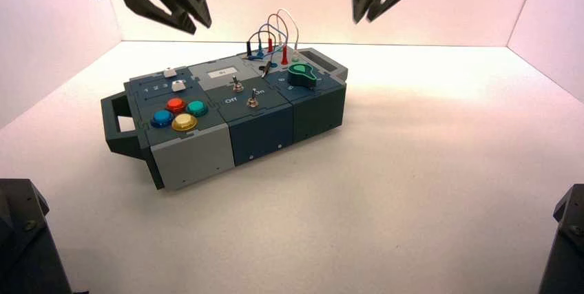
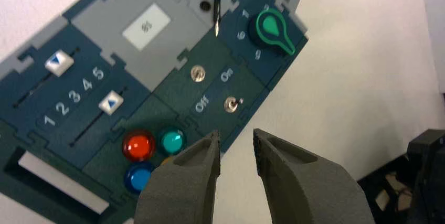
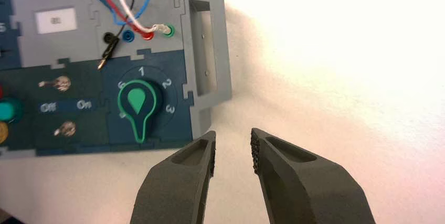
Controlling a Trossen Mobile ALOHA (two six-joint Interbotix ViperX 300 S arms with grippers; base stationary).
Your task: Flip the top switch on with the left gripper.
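The top switch (image 1: 236, 87) is a small silver toggle on the box's dark blue middle panel, on the side nearer the grey panel. It shows in the left wrist view (image 2: 198, 73) and the right wrist view (image 3: 62, 83), where its lever leans toward the "Off" side. Its twin (image 1: 253, 98) stands nearer the front edge. My left gripper (image 1: 198, 25) hangs open and empty high above the box's back left; in its wrist view (image 2: 236, 137) the fingertips are over the box's front edge by the teal button. My right gripper (image 1: 367, 17) is open and empty, high above the back right.
The box (image 1: 193, 156) stands turned on the white table. It bears two white sliders (image 1: 178, 85), coloured buttons (image 1: 184, 122), a green knob (image 1: 301, 74) and looped wires (image 1: 275, 32) at the back. A handle (image 1: 113, 125) juts out on the left. White walls enclose the table.
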